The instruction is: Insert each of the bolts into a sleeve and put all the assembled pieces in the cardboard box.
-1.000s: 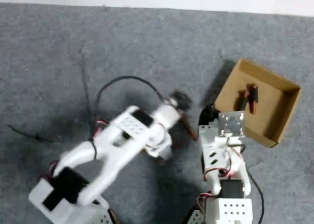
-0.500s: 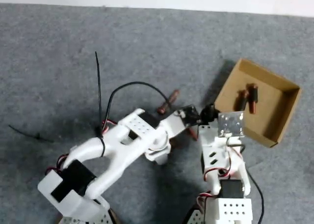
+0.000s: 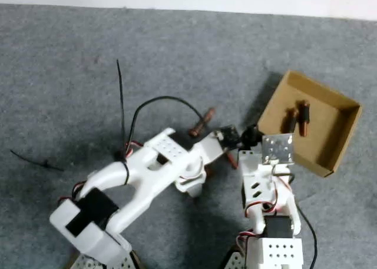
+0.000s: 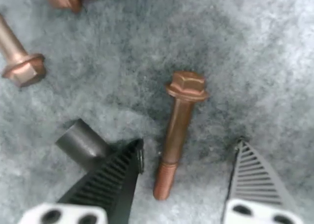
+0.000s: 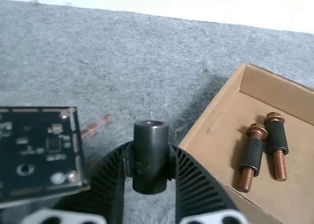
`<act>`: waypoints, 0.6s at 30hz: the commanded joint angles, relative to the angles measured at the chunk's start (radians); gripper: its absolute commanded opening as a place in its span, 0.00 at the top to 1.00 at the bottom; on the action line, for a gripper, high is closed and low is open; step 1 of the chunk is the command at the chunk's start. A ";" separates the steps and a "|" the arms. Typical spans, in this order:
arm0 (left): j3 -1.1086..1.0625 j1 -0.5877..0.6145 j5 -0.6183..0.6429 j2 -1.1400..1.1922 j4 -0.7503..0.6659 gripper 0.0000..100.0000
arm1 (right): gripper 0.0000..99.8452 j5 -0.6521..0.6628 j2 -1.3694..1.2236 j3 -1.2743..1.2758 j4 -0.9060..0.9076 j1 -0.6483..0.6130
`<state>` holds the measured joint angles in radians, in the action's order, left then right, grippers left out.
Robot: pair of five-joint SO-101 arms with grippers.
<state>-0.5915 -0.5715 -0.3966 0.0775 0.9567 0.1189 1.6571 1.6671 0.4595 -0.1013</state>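
Copper bolt (image 4: 179,131) lies flat, hex head pointing away from the left gripper (image 4: 190,145), threaded tip between its spread jaws; the right gripper (image 5: 151,158) clasps a black sleeve (image 5: 150,140) upright.

Black cable tie (image 3: 41,162) on grey felt mat (image 3: 59,57)

Copper-toned metal bolt (image 4: 179,131) is gleaming dully on fuzzy grey felt matting (image 4: 274,62); the sleeve (image 5: 151,153) is looking smooth, matt black; cardboard box (image 5: 279,97) showing plain brown paperboard.
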 commanded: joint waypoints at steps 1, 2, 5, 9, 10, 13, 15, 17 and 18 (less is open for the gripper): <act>0.099 0.015 -0.008 0.074 0.072 0.80 | 1.00 -0.005 0.016 0.002 0.001 0.002; 0.120 0.015 -0.008 0.093 0.087 0.83 | 1.00 -0.005 0.016 0.002 0.001 0.002; 0.156 0.015 -0.008 0.133 0.112 0.91 | 1.00 -0.005 0.016 0.002 0.001 0.002; 0.151 0.015 -0.008 0.134 0.114 0.97 | 1.00 -0.005 0.016 0.004 0.001 0.002; 0.151 0.015 -0.008 0.134 0.114 0.97 | 1.00 -0.005 0.016 0.004 0.001 0.002; 0.154 0.016 -0.008 0.134 0.114 0.97 | 1.00 -0.005 0.016 0.004 0.001 0.002; 0.153 0.016 -0.008 0.133 0.114 0.98 | 1.00 -0.005 0.016 0.004 0.001 0.002; 0.153 0.015 -0.008 0.133 0.114 1.00 | 1.00 -0.005 0.016 0.004 0.001 0.002; 0.151 0.015 -0.008 0.131 0.114 1.00 | 1.00 -0.005 0.016 0.004 0.001 0.002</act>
<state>-0.4534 -0.5715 -0.3951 0.2048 1.0656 0.1189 1.6540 1.6671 0.4611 -0.0982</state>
